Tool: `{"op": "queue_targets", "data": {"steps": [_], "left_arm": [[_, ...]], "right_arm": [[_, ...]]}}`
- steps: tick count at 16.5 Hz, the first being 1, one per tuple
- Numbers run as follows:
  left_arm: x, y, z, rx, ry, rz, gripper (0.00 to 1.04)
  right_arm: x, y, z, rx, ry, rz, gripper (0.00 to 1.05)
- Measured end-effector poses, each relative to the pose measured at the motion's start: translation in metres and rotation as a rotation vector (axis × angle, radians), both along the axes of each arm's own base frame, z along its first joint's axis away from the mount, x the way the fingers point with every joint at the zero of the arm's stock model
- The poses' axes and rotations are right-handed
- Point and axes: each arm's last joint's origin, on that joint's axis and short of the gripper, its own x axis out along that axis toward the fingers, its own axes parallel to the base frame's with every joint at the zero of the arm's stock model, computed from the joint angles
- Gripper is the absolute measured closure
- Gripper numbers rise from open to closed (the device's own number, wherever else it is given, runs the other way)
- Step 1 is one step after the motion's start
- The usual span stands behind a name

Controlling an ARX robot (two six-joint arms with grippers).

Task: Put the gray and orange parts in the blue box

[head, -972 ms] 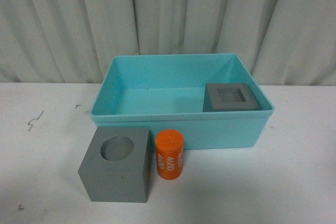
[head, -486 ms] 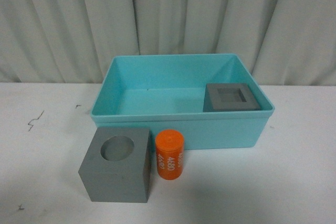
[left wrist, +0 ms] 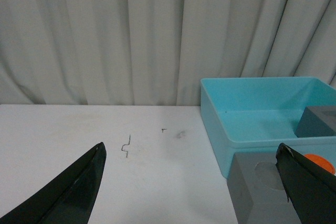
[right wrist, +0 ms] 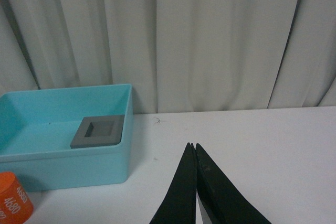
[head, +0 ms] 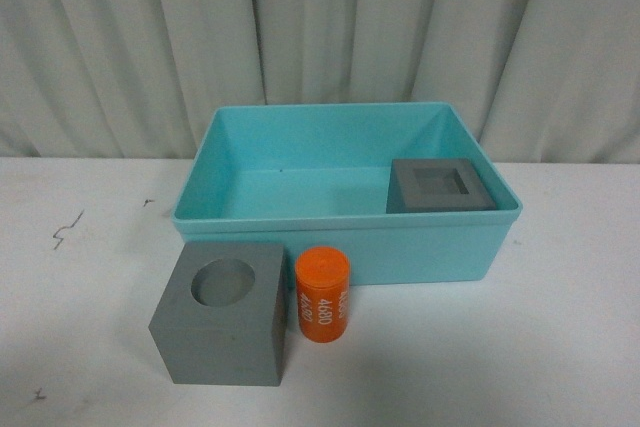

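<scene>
1. Left hand [left wrist: 190, 149], fingers spread wide and empty, hovers beside the blue box [left wrist: 262, 90], near the round-hole gray cube [left wrist: 257, 192].
2. Right hand [right wrist: 193, 148], fingers pressed together on nothing, sits off the box's opposite side.
3. Front view: the square-recess gray cube [head: 440, 187] lies inside the box. The round-hole gray cube and orange cylinder [head: 322, 297] wait just outside its front wall, likely next pickups for an opened hand.

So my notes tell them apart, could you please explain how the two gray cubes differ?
The round-hole cube has a circular opening; the square-recess cube has a square one. The round-hole cube stands on the table outside the blue box, in front of it; the square-recess cube sits inside the box, by its right wall. Both are matte gray with the opening facing up.
</scene>
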Motion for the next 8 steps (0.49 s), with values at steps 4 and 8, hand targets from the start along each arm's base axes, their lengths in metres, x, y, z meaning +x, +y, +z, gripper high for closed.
{"op": "queue_targets", "data": {"steps": [4,8], "left_arm": [[0.000,0.000,0.000,0.000,0.000,0.000,0.07],[0.000,0.000,0.000,0.000,0.000,0.000,0.07]], "right_arm": [[-0.008,0.000,0.000,0.000,-0.002,0.000,1.03],[-0.013,0.000,0.000,0.000,0.001,0.000,1.03]]}}
